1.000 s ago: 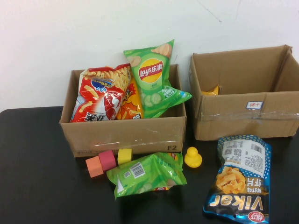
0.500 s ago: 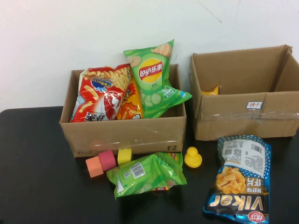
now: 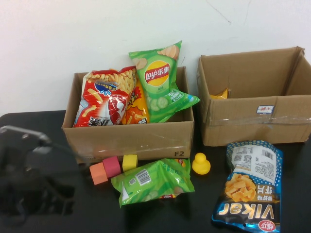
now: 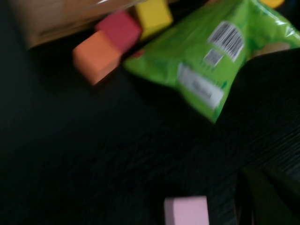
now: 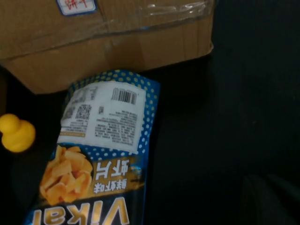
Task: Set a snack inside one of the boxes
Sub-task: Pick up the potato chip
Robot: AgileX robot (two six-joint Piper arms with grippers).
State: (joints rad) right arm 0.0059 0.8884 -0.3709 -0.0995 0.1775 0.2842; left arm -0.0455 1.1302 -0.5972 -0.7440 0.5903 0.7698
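I see a black counter (image 3: 43, 121) against a plain white wall (image 3: 73, 34) that fills the upper half of the high view. At centre, the left box (image 3: 131, 141) holds 3 upright snack bags; at upper right, the right box (image 3: 252, 119) shows only a bit of yellow inside. In front of the left box lie an orange cube (image 3: 98, 173), a pink cube (image 3: 112, 166), a yellow cube (image 3: 129, 162) and the green chip bag (image 3: 153, 182), flat on the counter. A yellow duck (image 3: 200, 164) stands between it and the blue Vikar bag (image 3: 250, 187) at lower right. The left end effector (image 3: 29, 179) is a dark blur at lower left, near the cubes; I cannot tell whether it is open or closed. The right end effector is out of view.
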